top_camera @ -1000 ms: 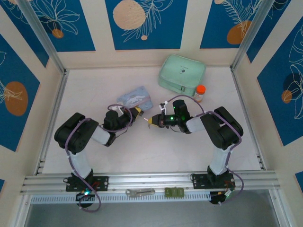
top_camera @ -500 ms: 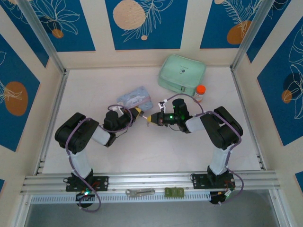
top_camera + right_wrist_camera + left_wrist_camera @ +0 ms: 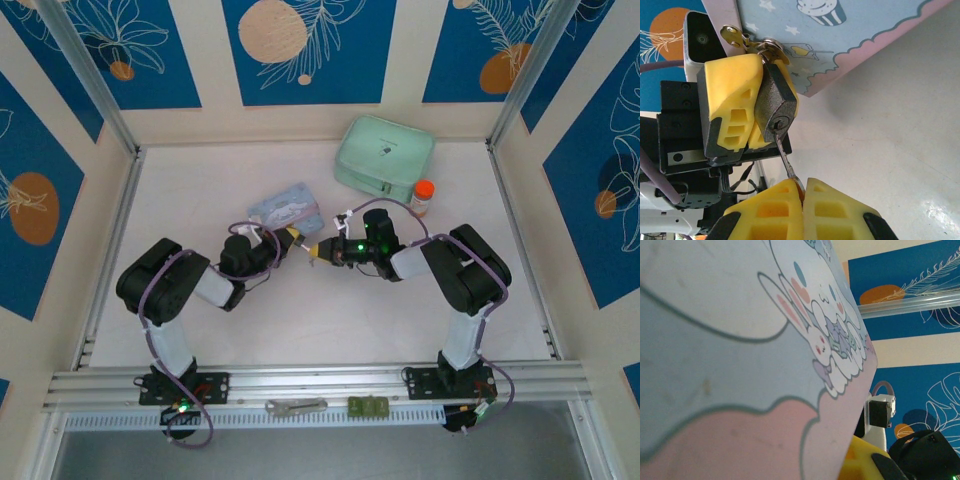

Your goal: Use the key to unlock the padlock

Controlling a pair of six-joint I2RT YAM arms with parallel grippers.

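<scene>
Left gripper [image 3: 290, 238] was clamped on the padlock [image 3: 776, 100] beside the pale blue tin [image 3: 840, 30]. Right gripper [image 3: 803, 192] pinched the key [image 3: 784, 155], tip at the keyhole. Insertion appeared barely begun, with seating, turning and shackle release left to do.

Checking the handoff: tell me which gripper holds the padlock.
The left gripper: its yellow fingers clamp the dark padlock. The right gripper instead pinches the key, its tip at the keyhole.
</scene>
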